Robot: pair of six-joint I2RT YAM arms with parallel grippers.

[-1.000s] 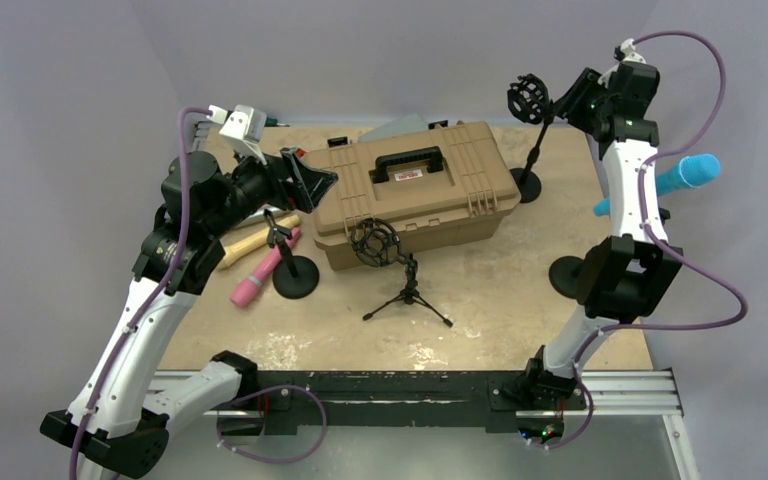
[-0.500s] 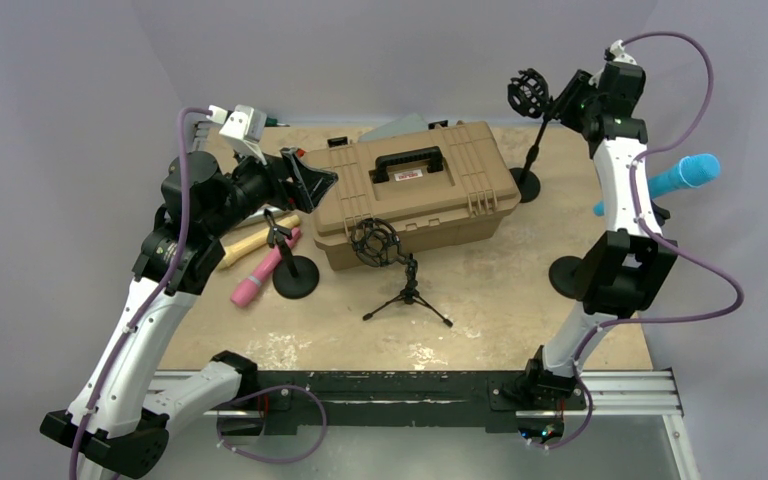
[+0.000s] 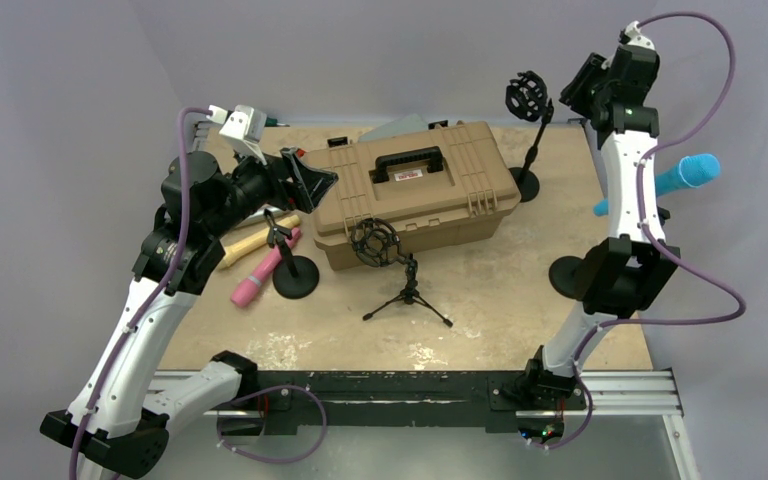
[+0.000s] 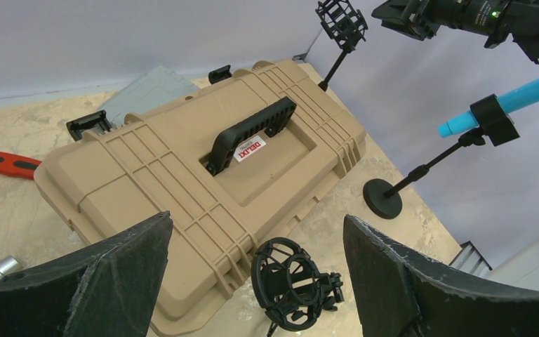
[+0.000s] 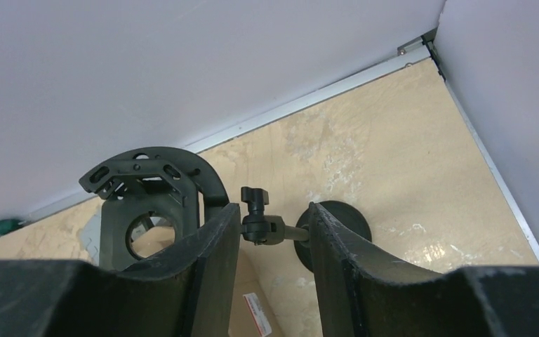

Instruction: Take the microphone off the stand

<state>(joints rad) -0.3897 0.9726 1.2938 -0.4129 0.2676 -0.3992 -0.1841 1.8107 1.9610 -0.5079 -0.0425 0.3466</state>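
A blue microphone (image 3: 687,174) sits in a clip on a round-based stand (image 3: 567,274) at the right edge, also seen in the left wrist view (image 4: 526,93). A pink microphone (image 3: 263,270) lies beside a short, empty stand (image 3: 295,277) at the left. My right gripper (image 3: 572,88) hangs high at the back right, beside an empty shock mount (image 3: 528,97). Its jaws are partly open with nothing in them (image 5: 274,208). That mount's stand joint shows beyond the tips. My left gripper (image 3: 312,180) is wide open over the toolbox's left end (image 4: 257,217).
A tan toolbox (image 3: 415,190) with a black handle fills the table's middle. In front of it stands a tripod with an empty shock mount (image 3: 375,243). A wooden-handled tool (image 3: 253,240) lies by the pink microphone, and a red-handled tool (image 4: 3,163) lies left of the toolbox.
My right gripper has risen a little beside the empty shock mount, with its jaws a little narrower. The left arm has not moved.
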